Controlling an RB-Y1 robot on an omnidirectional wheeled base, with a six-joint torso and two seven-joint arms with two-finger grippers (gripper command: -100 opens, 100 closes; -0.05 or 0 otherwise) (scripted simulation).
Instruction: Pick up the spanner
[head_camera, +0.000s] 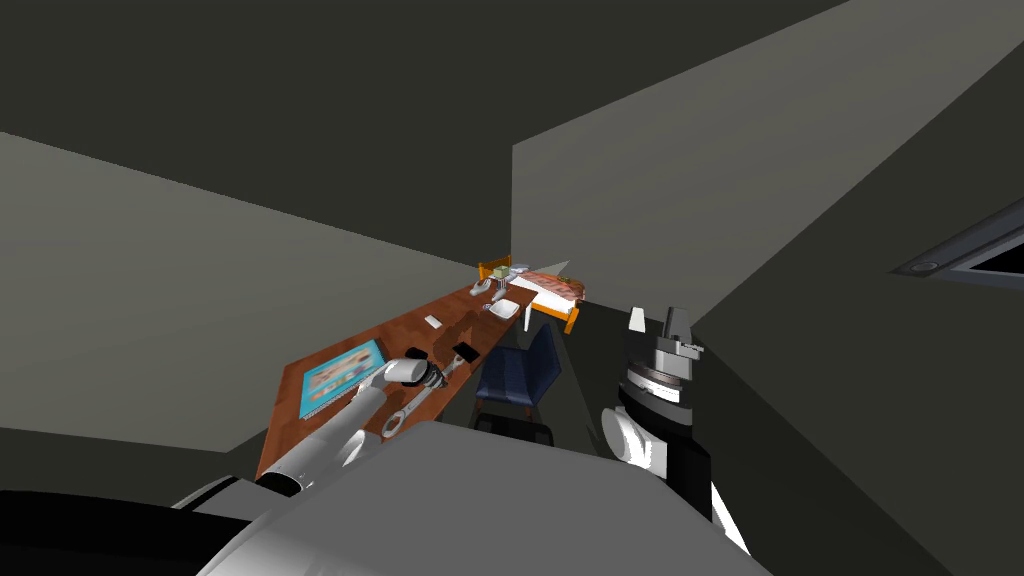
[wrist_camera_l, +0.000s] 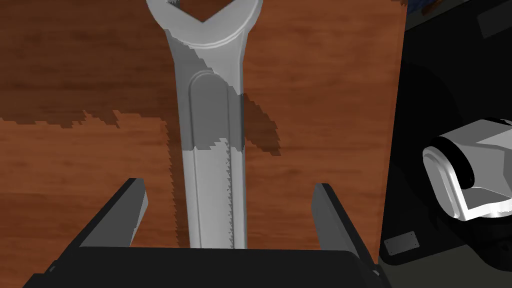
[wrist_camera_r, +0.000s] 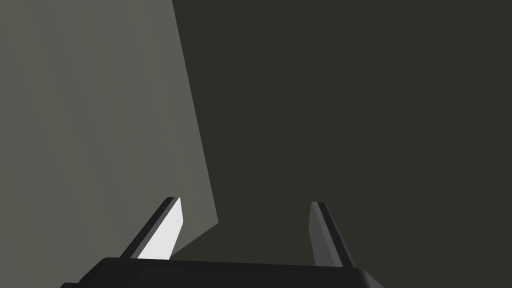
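A grey spanner (wrist_camera_l: 212, 150) lies flat on the brown wooden table (wrist_camera_l: 75, 150), near its right edge. Its shaft runs between the fingers of my left gripper (wrist_camera_l: 230, 205), and its open-jawed head (wrist_camera_l: 205, 25) points away from the hand. The left gripper is open, with a finger (wrist_camera_l: 136, 210) on either side of the shaft and a gap to each. In the head view the spanner (head_camera: 412, 405) lies along the table's near edge with my left gripper (head_camera: 437, 376) over it. My right gripper (head_camera: 655, 322) is raised off to the right, open and holding nothing (wrist_camera_r: 245, 225).
On the table are a blue book (head_camera: 340, 375), a black flat item (head_camera: 465, 352), a small white item (head_camera: 433, 321) and white dishes (head_camera: 503, 308) further along. A blue chair (head_camera: 520, 375) stands by the table's edge. A bed (head_camera: 555, 290) lies beyond.
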